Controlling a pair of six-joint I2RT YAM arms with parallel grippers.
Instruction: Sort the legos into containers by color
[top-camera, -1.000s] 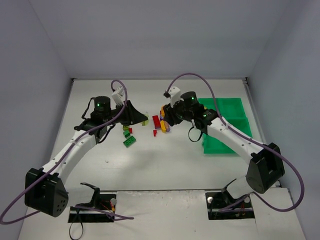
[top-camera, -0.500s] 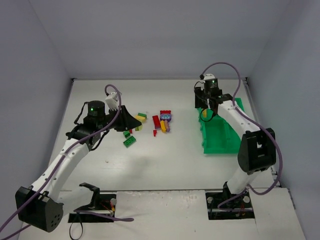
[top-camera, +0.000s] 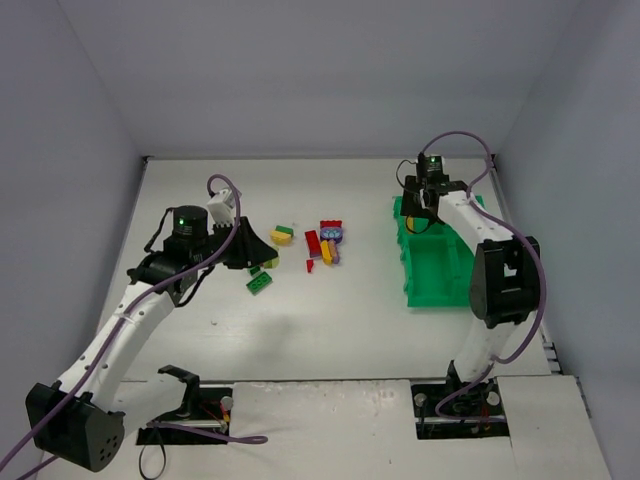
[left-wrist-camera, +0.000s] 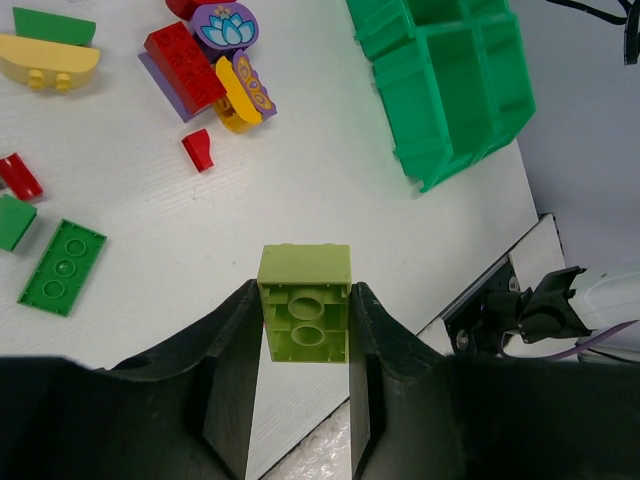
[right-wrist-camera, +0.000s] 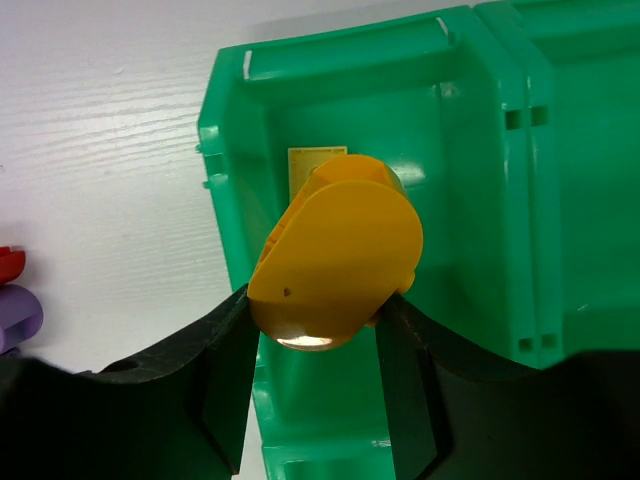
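Top external view is showing the left arm (top-camera: 130, 320) rising from its base at the lower left of the frame, bending at the elbow and reaching rightward toward the middle of the white table (top-camera: 340, 330). Its wrist camera is looking down on the left gripper (left-wrist-camera: 305, 300), which is clenching a lime green brick (left-wrist-camera: 305, 320) by two opposite sides, hollow underside facing the lens, over bare tabletop. Toward the upper left of that frame, loose legos are lying scattered: a flat green brick (left-wrist-camera: 62, 265), a small red piece (left-wrist-camera: 198, 150), a larger red brick (left-wrist-camera: 183, 55), a purple piece with a flower print (left-wrist-camera: 225, 25) and a yellow curved piece (left-wrist-camera: 245, 95) just beside the red brick. The right arm (top-camera: 495, 290) is standing tall from its base at the lower right, folding over and stretching to the upper left corner of the green tray (top-camera: 440, 275), which is sitting at the right of the frame. The right gripper (right-wrist-camera: 315, 300) is grasping a yellow rounded brick (right-wrist-camera: 340, 240) between both fingers, holding it over the tray's upper-left compartment, whose floor is carrying another yellow brick (right-wrist-camera: 318, 158). Whether the brick is touching that floor cannot be told. Pale grey walls (top-camera: 300, 80) are enclosing the table on three sides.
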